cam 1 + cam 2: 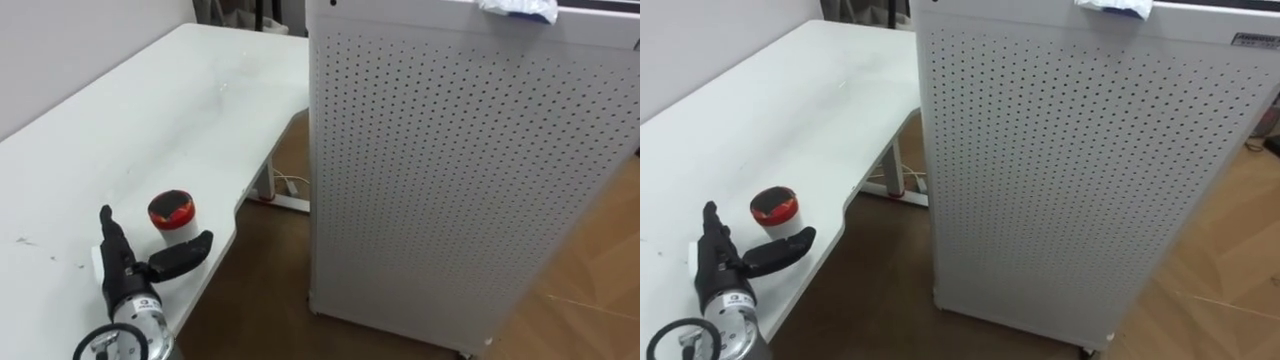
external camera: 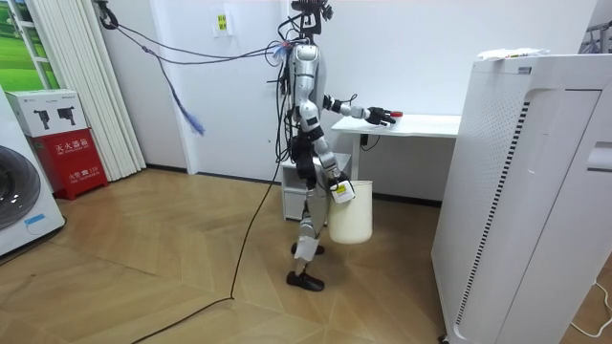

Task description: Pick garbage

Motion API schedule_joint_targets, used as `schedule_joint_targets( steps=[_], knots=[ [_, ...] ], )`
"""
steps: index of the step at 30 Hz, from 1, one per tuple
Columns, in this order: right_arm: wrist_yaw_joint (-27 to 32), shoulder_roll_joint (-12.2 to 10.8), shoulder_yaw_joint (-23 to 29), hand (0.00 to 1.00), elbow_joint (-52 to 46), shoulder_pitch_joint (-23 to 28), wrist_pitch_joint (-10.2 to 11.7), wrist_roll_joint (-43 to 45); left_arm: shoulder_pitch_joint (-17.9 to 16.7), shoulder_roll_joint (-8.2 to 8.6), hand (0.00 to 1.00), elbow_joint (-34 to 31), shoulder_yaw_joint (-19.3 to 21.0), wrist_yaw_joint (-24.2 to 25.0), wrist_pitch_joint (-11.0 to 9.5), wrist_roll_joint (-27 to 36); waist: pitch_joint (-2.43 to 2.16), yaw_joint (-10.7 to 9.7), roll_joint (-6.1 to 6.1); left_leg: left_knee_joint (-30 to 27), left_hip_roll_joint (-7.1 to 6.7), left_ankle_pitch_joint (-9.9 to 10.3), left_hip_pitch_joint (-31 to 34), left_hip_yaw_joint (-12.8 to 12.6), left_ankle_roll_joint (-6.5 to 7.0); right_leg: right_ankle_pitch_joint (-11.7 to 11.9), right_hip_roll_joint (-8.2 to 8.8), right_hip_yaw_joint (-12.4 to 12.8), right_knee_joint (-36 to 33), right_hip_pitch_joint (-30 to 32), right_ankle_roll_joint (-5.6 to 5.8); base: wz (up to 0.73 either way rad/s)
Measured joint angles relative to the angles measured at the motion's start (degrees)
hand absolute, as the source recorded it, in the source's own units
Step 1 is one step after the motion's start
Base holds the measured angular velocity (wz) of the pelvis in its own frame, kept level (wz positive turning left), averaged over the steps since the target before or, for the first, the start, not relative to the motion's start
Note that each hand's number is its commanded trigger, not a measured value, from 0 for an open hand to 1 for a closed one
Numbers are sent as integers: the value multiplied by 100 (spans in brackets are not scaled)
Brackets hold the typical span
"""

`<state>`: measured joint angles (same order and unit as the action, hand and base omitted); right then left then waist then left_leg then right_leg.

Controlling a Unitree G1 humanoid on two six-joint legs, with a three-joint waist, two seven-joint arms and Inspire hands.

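Brown wooden floor is seen along the bottom of the eye views, with a white desk filling the left half and a tall white perforated cabinet taking up the right half. A small white cup with a red and black top is stood upright on the desk at the lower left of the frame, close to the curved front edge. The left robot hand is reached in from the lower left corner and is held over the desk with its fingers stretched straight and its thumb spread wide to the right; nothing is gripped by it. The cup is placed just beside the fingers and just above the thumb, and whether it is touched cannot be told. A crumpled white and blue item is seen on top of the cabinet at the upper right. In the room view the robot is stood upright beside the desk, with one arm stretched over it. The right robot hand is lowered at the hip against a white bucket at the frame's centre; how far it is closed cannot be told.
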<state>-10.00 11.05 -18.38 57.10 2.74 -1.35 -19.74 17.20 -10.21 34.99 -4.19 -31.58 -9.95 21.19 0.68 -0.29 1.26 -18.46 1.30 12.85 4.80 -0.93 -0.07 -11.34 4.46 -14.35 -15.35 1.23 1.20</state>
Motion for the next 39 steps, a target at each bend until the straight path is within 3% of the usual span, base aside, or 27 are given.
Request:
schedule_joint_targets(
  steps=[5, 12, 13, 14, 15, 16, 17, 18, 19, 20, 24, 28, 33, 36, 39],
  knots=[
    [20, 16, -11, 100, 7, -5, -122, -4, 224, -61, 0, 289, 3, 130, 135, 197, -26, -13, -77, 43, 4, 0, 7, -36, 0, 2, 0, 2, -13, -11, 1, 1],
    [65, 16, -19, 100, 31, -39, -125, -3, 297, -132, 0, 375, 48, 156, 251, 299, -21, -99, -122, 80, 2, -19, -34, -79, 2, 1, 11, 4, -17, -12, 2, 0],
    [65, 16, -18, 100, 43, -45, -125, -2, 303, -131, 5, 376, 101, 180, 261, 299, -21, -115, -122, 81, 2, -19, -32, -83, 2, 1, 11, 7, -15, -10, 2, 0],
    [65, 16, -15, 100, 45, -42, -126, -2, 307, -132, 16, 377, 128, 188, 267, 300, -20, -122, -121, 83, 2, -19, -31, -83, 2, 1, 10, 8, -12, -10, 2, 0],
    [67, 16, -10, 100, 45, -38, -126, -2, 320, -133, 16, 376, 169, 201, 288, 302, -20, -132, -120, 84, 2, -19, -28, -83, 2, 1, 7, 9, 0, -9, 2, 0],
    [70, 16, -10, 100, 47, -36, -127, -6, 359, -141, 34, 391, 182, 201, 318, 308, -20, -141, -121, 82, 5, -19, -22, -81, 2, 4, -1, 5, 46, -12, 5, 0],
    [70, 17, -12, 100, 49, -36, -128, -10, 397, -147, 60, 417, 183, 198, 335, 309, -21, -143, -123, 75, 7, -19, -21, -78, 2, 8, -6, 6, 64, -13, 5, 0],
    [71, 20, -20, 100, 50, -38, -130, -17, 508, -166, 79, 509, 182, 187, 353, 346, -20, -142, -125, 61, 8, -21, -21, -72, -2, 17, -13, 5, 66, -17, 4, 0],
    [71, 21, -41, 100, 50, -46, -130, -18, 605, -203, 96, 593, 181, 180, 382, 430, -18, -145, -129, 64, 10, -27, -22, -70, -5, 23, -16, 6, 60, -17, 1, 0],
    [70, 22, -48, 100, 50, -47, -130, -17, 647, -226, 100, 646, 195, 179, 389, 467, -17, -150, -130, 66, 10, -29, -23, -70, -5, 24, -17, 6, 60, -17, 1, 0],
    [70, 36, -48, 100, 63, -57, -128, -16, 789, -492, 100, 921, 368, 174, 451, 805, -1, -184, -145, 72, 7, -30, -12, -65, -5, 23, -13, -1, 60, -10, 1, 0],
    [70, 37, -48, 100, 74, -114, -128, -17, 799, -654, 100, 956, 406, 107, 477, 965, 7, -275, -140, 74, -6, -34, 72, -57, 1, 28, 2, -6, 59, 72, 8, 1],
    [68, 36, -50, 100, 82, -194, -128, -4, 834, -676, 100, 963, 396, 82, 492, 963, 17, -384, -144, 78, -11, -34, 161, -57, 2, 28, 5, -10, 75, 128, 9, 3],
    [73, 36, -58, 100, 124, -288, -127, -3, 972, -613, 100, 969, 373, 150, 533, 964, 62, -458, -146, 77, -7, -34, 176, -71, 2, 28, 4, -3, 74, 147, 9, -1],
    [119, 33, -62, 100, 129, -323, -127, -8, 1138, -585, 100, 1046, 289, 356, 550, 967, 70, -512, -140, 75, 1, -34, 209, -94, 2, 28, 0, 10, 71, 191, 9, -5]
  ],
)
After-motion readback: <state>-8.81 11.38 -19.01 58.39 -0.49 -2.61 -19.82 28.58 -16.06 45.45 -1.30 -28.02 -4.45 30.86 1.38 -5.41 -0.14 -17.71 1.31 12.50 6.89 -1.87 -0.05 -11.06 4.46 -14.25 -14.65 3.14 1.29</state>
